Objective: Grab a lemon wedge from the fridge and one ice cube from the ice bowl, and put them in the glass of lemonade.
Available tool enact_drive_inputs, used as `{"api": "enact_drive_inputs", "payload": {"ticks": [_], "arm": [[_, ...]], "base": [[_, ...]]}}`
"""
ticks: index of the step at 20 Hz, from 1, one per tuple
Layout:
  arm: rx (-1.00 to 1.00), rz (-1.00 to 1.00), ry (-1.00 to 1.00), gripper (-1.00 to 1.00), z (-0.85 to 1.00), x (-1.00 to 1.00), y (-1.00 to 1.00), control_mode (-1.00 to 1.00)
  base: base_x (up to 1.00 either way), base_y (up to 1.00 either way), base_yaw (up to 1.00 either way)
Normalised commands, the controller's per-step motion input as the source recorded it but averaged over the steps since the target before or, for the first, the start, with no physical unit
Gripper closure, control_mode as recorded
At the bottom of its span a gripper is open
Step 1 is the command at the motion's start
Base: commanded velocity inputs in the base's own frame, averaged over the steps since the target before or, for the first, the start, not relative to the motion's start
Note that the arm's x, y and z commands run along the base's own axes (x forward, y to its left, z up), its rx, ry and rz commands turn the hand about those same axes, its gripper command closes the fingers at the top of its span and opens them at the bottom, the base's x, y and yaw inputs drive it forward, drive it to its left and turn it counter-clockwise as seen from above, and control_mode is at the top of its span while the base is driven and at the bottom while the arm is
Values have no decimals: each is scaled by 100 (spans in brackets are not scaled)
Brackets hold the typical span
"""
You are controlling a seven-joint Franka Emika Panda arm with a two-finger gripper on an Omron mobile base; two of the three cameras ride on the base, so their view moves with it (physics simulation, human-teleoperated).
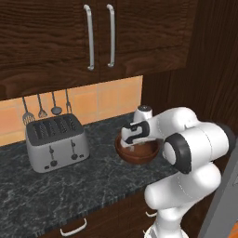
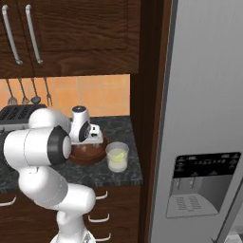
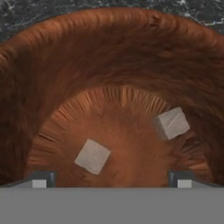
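The reddish-brown ice bowl sits on the dark counter, with my gripper lowered into its mouth, pointing down. Two pale ice cubes lie on the bowl's floor: one between the fingertips, left of centre, and another farther up on the right. The jaws stand wide open and nothing is held. Right of the bowl stands the glass of lemonade, with a small yellow-green lemon wedge inside it. The grey fridge fills the right side.
A silver toaster stands on the counter to the left of the bowl. Utensils hang on the tiled back wall. Dark wood cabinets hang overhead, and a dark wood panel separates counter and fridge.
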Motion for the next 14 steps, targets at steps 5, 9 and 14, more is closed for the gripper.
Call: {"api": "enact_drive_inputs", "payload": {"ticks": [5, 9, 14], "arm": [[0, 0, 0, -100, -1, 9, 0, -100], [0, 0, -2, -100, -3, 0, 0, -100], [0, 0, -3, -100, -36, 0, 0, -100]], "base": [[0, 0, 0], [0, 0, 0], [0, 0, 0]]}}
